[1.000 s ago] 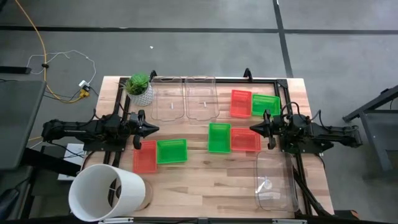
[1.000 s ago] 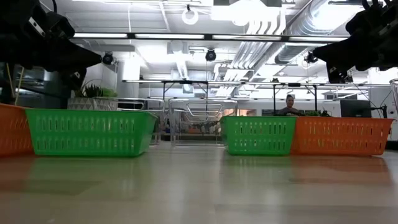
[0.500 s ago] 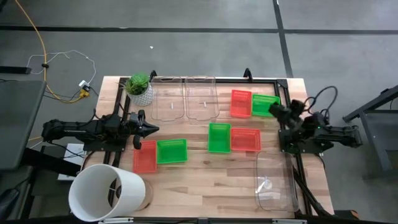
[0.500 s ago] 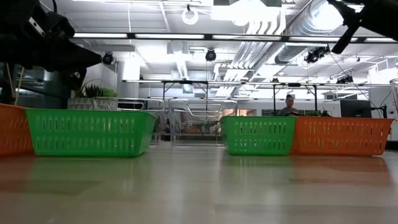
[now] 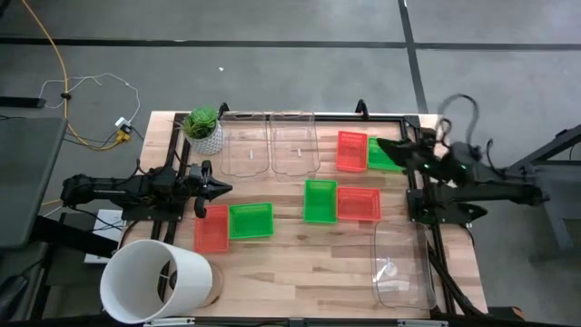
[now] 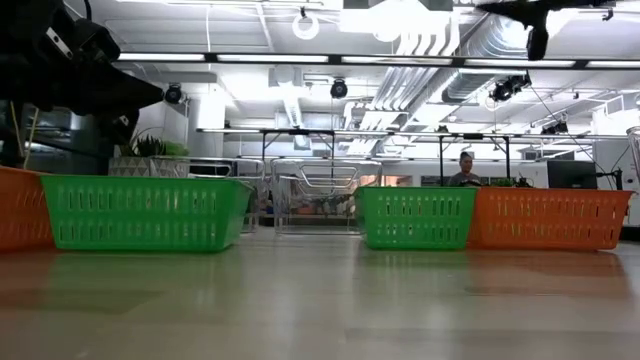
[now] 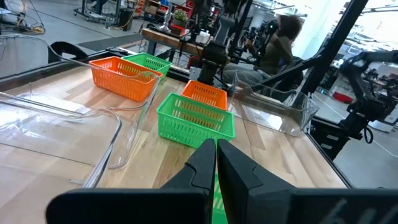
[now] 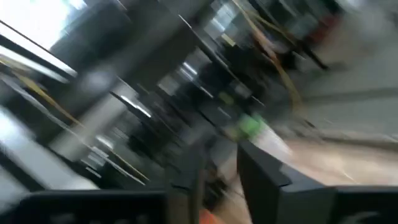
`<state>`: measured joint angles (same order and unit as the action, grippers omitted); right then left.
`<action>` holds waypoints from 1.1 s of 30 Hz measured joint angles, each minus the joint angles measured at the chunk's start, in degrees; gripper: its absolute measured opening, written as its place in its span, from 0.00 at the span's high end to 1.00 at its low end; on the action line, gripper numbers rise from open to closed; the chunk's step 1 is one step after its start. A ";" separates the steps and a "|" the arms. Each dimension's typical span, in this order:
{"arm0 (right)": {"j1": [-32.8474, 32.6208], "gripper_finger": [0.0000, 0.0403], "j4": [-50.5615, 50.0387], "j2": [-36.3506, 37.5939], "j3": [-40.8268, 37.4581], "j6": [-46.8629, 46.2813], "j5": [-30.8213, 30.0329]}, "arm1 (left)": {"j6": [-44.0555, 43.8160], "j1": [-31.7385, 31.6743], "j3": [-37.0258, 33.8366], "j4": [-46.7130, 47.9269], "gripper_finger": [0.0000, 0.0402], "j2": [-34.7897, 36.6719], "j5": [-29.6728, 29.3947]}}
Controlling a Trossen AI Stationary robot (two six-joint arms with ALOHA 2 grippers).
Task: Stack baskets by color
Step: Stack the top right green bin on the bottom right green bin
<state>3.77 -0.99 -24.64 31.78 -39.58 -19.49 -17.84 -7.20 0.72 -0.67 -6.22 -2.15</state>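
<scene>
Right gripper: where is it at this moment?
In the high view the right gripper is raised over the table's far right corner, above the green basket that sits beside a red basket.

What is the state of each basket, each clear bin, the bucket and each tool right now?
Red baskets: upright, empty, unstacked.
Green baskets: upright, empty, unstacked.
Clear bins: empty, on the table.
White bucket: lying on its side.
Left tool: shut, empty.
Right tool: above the far green basket, holding nothing.
</scene>
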 joint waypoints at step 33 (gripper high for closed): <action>26.67 0.41 -75.21 -64.49 31.89 32.90 7.15 | 0.01 0.00 0.00 -0.01 0.99 0.00 0.01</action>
<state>30.44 -76.21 -89.12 63.67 -6.68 -12.34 -17.82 -7.20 0.72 -0.68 -6.22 -2.14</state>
